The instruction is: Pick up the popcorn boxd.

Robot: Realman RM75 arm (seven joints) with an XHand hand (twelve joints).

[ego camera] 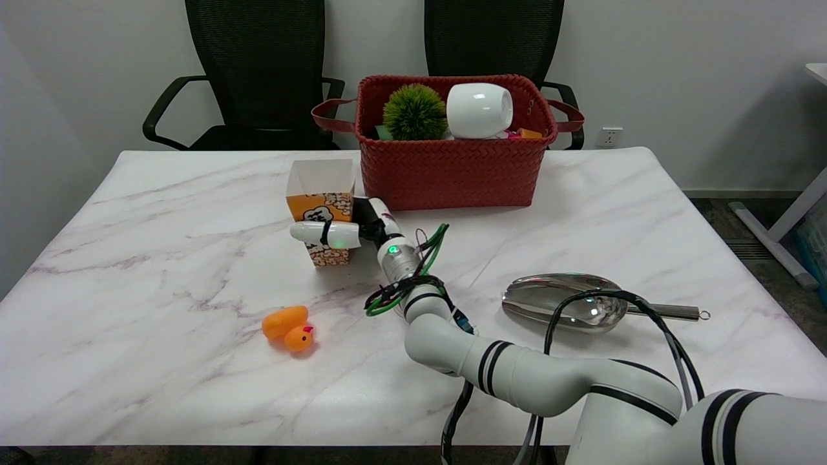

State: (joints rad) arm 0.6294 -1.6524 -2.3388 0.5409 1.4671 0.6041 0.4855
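Left of your fingers, nearer the table's front edge, the orange toy duck (pixel 289 328) lies on the marble table (pixel 161 258), well clear and no bother. Now the popcorn box (pixel 321 206): it stands upright just off the basket's left corner, and your right hand (pixel 352 231) is already on it. One white finger (pixel 323 234) lies straight across the box's front face, touching it, with the palm at the box's right side. Whatever fingers sit behind the box are hidden, so you look wrapped around it, but I can't tell how firm that clasp is. The box's base seems to rest on the table, so by my reading the reach is done and the lift is what's left. Right of your fingers and farther back sits the red woven basket (pixel 452 174), close enough to mind as you rise. Far right, behind your forearm, lies the metal scoop (pixel 562 302).
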